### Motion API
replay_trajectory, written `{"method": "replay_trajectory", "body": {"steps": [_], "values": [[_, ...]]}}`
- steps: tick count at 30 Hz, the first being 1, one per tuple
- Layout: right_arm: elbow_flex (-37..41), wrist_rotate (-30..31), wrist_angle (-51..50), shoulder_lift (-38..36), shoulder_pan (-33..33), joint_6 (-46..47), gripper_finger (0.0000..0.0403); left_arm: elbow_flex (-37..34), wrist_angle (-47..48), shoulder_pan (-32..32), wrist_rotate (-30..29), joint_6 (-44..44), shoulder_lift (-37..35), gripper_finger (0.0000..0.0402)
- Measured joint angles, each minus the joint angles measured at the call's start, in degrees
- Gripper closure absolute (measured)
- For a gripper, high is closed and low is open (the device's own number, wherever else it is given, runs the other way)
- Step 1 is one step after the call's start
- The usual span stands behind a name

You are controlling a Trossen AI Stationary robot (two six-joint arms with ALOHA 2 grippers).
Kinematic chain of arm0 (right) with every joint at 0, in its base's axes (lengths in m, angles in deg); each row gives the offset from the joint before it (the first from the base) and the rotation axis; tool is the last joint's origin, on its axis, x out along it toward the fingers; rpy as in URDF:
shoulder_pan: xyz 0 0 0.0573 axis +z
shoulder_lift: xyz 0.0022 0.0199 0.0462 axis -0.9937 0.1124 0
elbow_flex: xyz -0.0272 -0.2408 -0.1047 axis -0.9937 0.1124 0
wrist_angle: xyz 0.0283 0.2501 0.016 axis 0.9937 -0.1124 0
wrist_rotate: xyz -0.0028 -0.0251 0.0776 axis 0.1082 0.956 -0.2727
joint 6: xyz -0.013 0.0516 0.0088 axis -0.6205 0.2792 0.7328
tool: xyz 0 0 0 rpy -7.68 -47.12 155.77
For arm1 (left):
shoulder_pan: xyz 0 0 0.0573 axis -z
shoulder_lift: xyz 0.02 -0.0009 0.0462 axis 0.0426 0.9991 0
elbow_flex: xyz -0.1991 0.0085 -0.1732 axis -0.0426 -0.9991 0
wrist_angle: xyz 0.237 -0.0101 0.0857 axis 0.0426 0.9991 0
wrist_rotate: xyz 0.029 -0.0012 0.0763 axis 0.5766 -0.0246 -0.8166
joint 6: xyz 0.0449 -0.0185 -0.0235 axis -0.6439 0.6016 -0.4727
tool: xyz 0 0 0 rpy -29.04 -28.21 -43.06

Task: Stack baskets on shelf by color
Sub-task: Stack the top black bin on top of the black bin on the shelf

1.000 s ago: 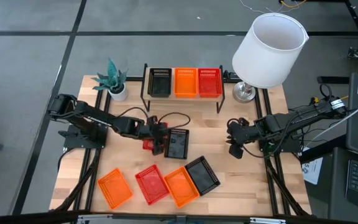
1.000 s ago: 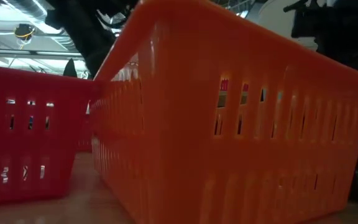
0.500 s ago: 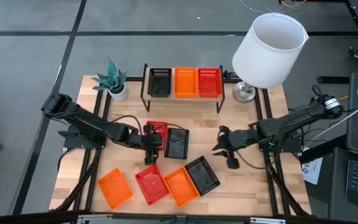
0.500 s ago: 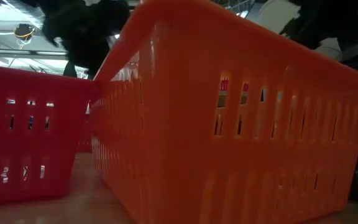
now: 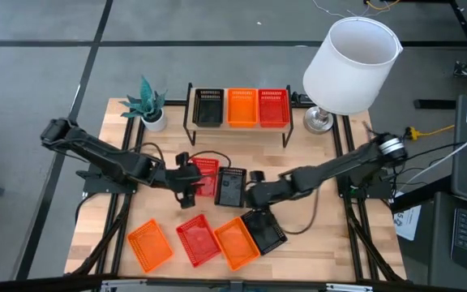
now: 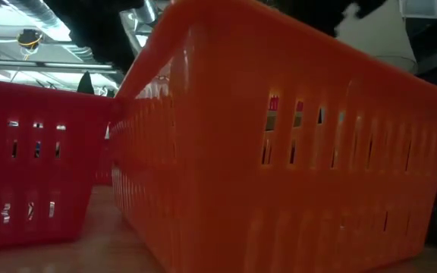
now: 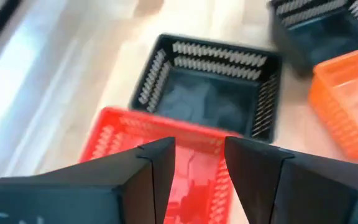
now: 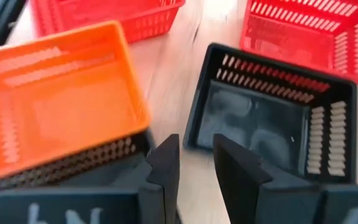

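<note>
The shelf [image 5: 238, 129] at the table's far side carries one black, one orange and one red basket side by side. In the table's middle a red basket [image 5: 206, 174] [image 7: 166, 155] and a black basket [image 5: 232, 187] [image 8: 272, 118] stand next to each other. Near the front edge stand an orange [image 5: 148, 244], a red [image 5: 197, 240], an orange [image 5: 233, 242] and a black basket [image 5: 264, 227]. My left gripper [image 5: 185, 185] [image 7: 199, 174] is open, above the red basket's left side. My right gripper [image 5: 253, 195] [image 8: 196, 165] is open by a narrow gap, at the middle black basket's right near corner.
A lamp with a big white shade [image 5: 352, 63] stands at the far right corner, a potted plant [image 5: 148, 106] at the far left. A black cable [image 5: 217, 154] loops from my left gripper above the table before the shelf. The low view is filled by an orange basket [image 6: 279, 144] and a red one [image 6: 29, 167].
My right arm has reached from the table's right edge toward the middle, ending at the middle black basket. My left gripper has drawn back toward the left, uncovering the red basket it hung over.
</note>
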Motion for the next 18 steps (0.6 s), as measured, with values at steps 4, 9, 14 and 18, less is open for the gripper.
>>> {"method": "replay_trajectory", "body": {"steps": [4,9,14,18], "values": [[-5.21,-0.01,0.59,7.53,-0.79,0.26,0.0304,-0.05,1.02,-0.39,-3.0,0.0,-0.78,0.027],[-10.79,-0.03,0.88,14.31,-1.53,-0.02,0.0304,-0.05,1.52,-0.61,-4.08,-0.03,-0.76,0.027],[-12.94,-0.14,0.75,17.41,-1.81,-0.4,0.0304,-0.05,1.56,-0.78,-4.11,-0.02,-0.76,0.027],[-12.92,-0.13,-0.04,17.86,-1.81,0.42,0.0304,-0.05,1.52,-0.76,-4.11,0.01,-0.76,0.0269]]}}
